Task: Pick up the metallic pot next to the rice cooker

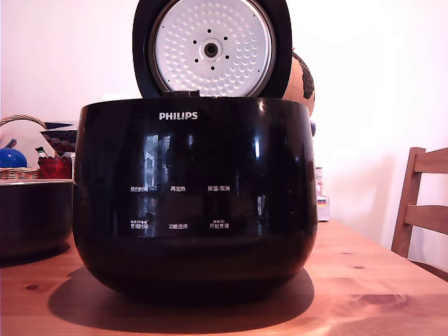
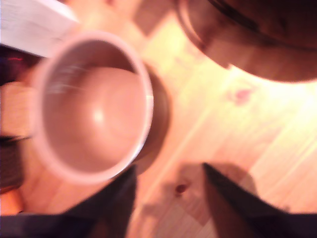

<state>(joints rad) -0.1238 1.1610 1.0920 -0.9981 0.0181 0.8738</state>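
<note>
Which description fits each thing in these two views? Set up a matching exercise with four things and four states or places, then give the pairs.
Things:
1. rice cooker
2. metallic pot
3. hand
4. chair

Descriptions:
A. open, above bare table, holding nothing
B. lid raised
C. at the exterior view's right edge
D. beside the cooker, at the exterior view's left

Pairs: 1-B, 2-D, 3-A, 4-C

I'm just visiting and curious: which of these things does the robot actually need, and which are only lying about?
Needed: metallic pot, rice cooker beside it, the robot's open hand.

Lying about: wicker basket, blue ball, red glass holder, wooden chair, wooden table.
</note>
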